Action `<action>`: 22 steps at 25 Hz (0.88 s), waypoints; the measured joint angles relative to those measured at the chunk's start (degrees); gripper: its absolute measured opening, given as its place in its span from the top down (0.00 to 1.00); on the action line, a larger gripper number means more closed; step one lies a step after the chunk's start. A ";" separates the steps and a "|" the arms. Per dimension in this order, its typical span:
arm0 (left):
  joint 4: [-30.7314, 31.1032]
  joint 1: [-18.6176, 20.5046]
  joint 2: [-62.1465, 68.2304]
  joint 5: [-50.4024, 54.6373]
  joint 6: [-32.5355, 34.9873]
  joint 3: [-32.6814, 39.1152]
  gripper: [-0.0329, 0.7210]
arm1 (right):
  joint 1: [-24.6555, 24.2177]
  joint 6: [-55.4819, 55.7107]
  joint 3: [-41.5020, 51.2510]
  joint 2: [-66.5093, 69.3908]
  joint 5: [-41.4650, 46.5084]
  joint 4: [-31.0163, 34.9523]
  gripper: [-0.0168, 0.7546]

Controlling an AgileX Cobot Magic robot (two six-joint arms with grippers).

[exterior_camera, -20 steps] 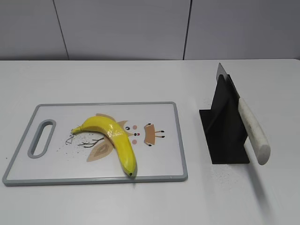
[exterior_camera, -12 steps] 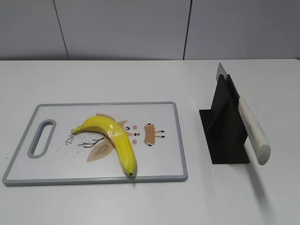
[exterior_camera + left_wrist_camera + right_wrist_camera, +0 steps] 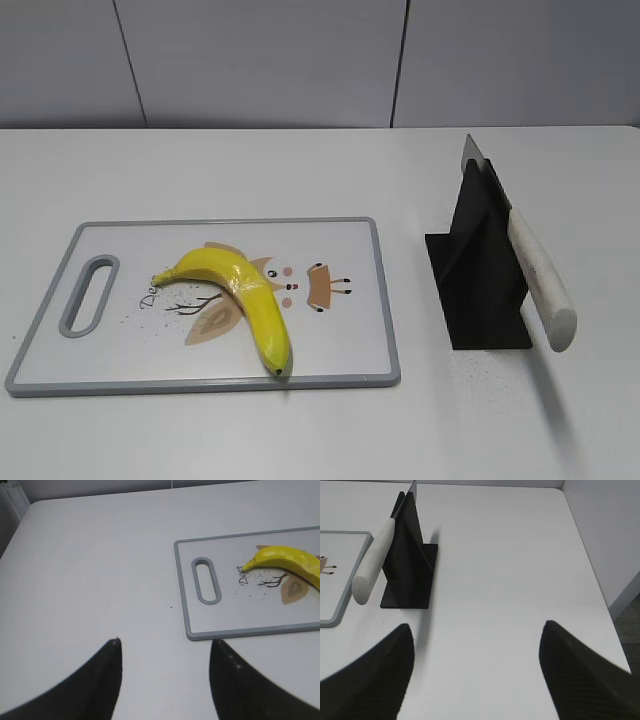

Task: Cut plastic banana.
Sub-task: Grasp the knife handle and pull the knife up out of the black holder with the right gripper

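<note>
Knife in stand, left and far of the right gripper; nothing grasped.

Knife [image 3: 374, 560] rests in the black stand [image 3: 409, 555], white handle pointing near, long axis running near–far. Right gripper [image 3: 476, 672] spread wide, empty, clearly the closer arm. Banana [image 3: 240, 300] lies whole on the cutting board [image 3: 340, 355], left of the stand. Left gripper [image 3: 164, 680] also wide, empty, near-left of the board.

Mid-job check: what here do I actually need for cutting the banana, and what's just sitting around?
Needed: banana; knife in its black stand; cutting board under the banana; both open grippers, left, right.

Just around: only the white table.
</note>
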 joint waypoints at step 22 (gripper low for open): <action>0.00 0.00 0.00 0.00 0.00 0.00 0.24 | -0.07 0.05 -2.62 3.41 0.75 -1.00 0.21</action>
